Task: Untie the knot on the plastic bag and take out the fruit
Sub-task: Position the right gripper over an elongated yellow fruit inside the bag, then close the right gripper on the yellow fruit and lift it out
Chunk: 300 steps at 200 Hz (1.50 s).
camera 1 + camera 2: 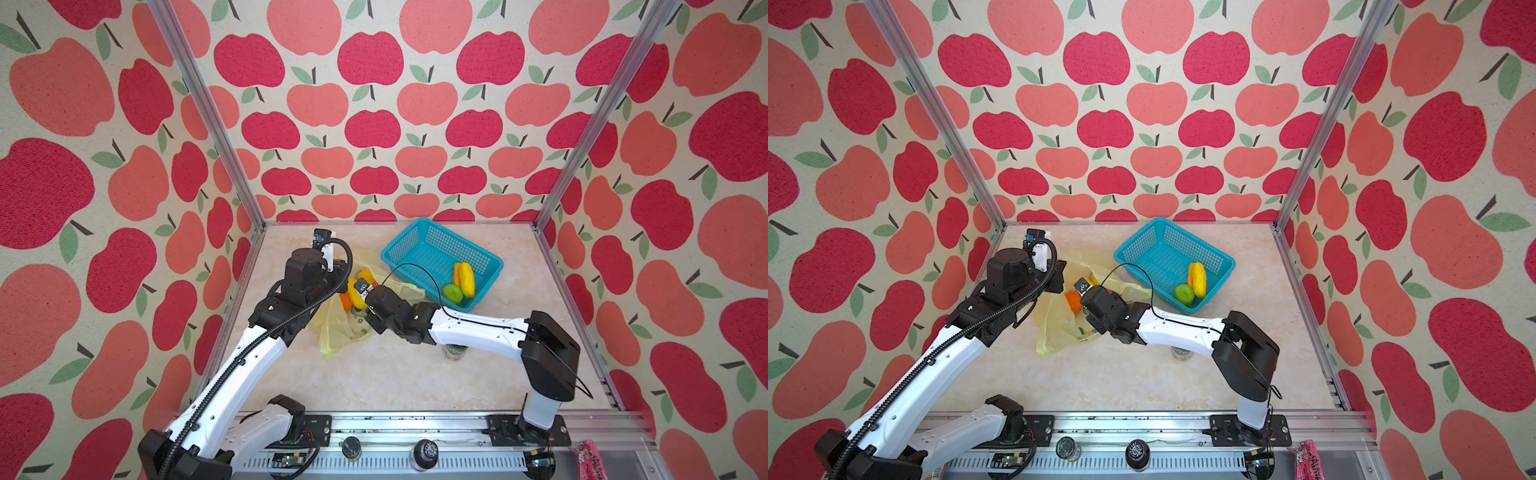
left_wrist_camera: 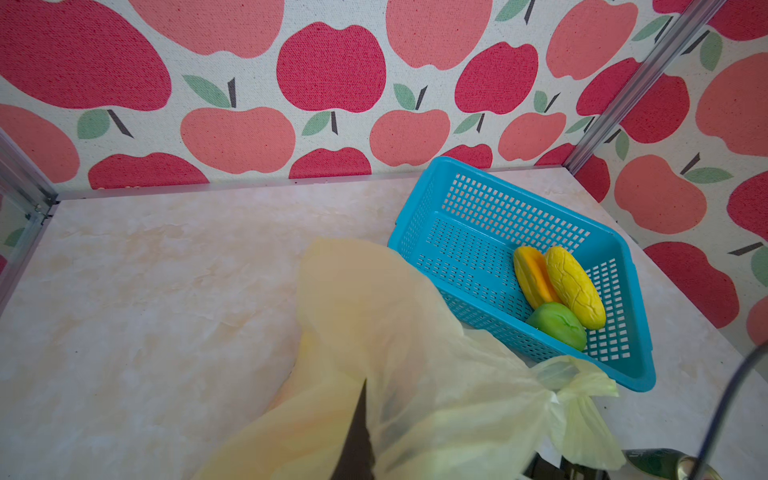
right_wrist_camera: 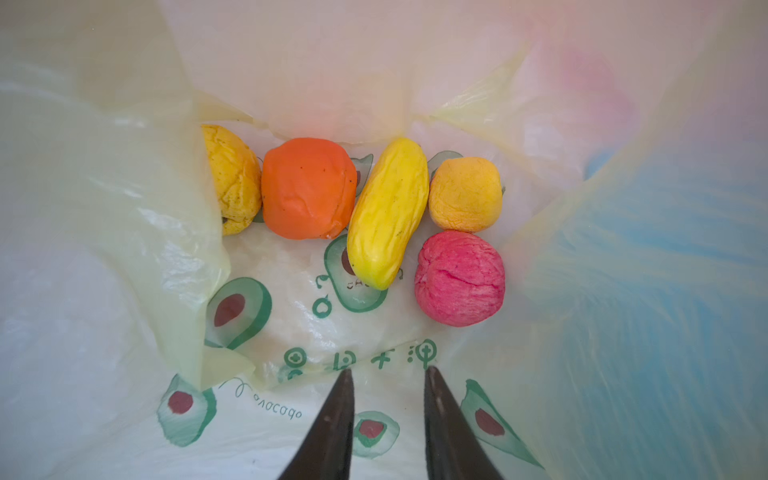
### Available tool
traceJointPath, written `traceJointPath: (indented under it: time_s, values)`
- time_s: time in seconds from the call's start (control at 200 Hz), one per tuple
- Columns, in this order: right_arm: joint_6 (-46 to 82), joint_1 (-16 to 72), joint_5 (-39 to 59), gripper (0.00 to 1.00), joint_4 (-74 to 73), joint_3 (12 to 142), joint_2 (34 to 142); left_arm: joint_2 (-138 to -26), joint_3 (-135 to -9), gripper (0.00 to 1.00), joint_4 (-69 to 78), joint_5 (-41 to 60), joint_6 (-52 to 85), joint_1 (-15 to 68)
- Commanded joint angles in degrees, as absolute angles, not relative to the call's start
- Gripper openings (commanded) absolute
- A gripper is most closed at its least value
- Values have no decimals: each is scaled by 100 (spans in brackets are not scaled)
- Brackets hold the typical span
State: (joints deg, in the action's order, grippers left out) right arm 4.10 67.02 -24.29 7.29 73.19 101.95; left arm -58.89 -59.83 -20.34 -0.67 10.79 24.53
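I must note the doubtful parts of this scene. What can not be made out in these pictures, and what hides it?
- Green drink can: both top views, mostly under the right arm; label too small.
- Left gripper: left wrist view, fingertips veiled by the plastic bag.
- Lumpy yellow fruit: right wrist view, half behind a bag fold.
- Pink packet: in a top view, cut by the bottom edge.
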Motion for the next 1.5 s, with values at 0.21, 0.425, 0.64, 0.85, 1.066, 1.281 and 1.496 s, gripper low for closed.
traceJointPath:
  time_s: [0.21, 0.425, 0.64, 0.85, 1.066, 1.281, 1.496]
  values:
    - [427, 6591, -2408, 42, 1042, 8591, 11474, -5875, -6126, 0, -1997, -116, 1028, 2479]
    - [663, 6344, -2444, 47, 1635, 9731, 12544, -5894, -6158, 0, -2048, -28, 1055, 2486]
    - [830, 6202, -2312, 60, 2283, 10672, 13462, -5754, -6119, 0, -2046, -27, 1060, 2487]
    - [982, 6158, -1836, 67, 2811, 11365, 14183, -5791, -6116, 0, -2043, 0, 1044, 2496]
    - [915, 6154, -1806, 39, 2795, 11311, 14073, -5840, -6139, 0, -2036, 0, 1031, 2496]
    - [662, 6182, -1948, 33, 2308, 10584, 13315, -5825, -6108, 0, -2019, -59, 1003, 2496]
    - [318, 6352, -2188, 28, 1344, 8962, 11703, -5830, -6099, 0, -2004, -134, 967, 2496]
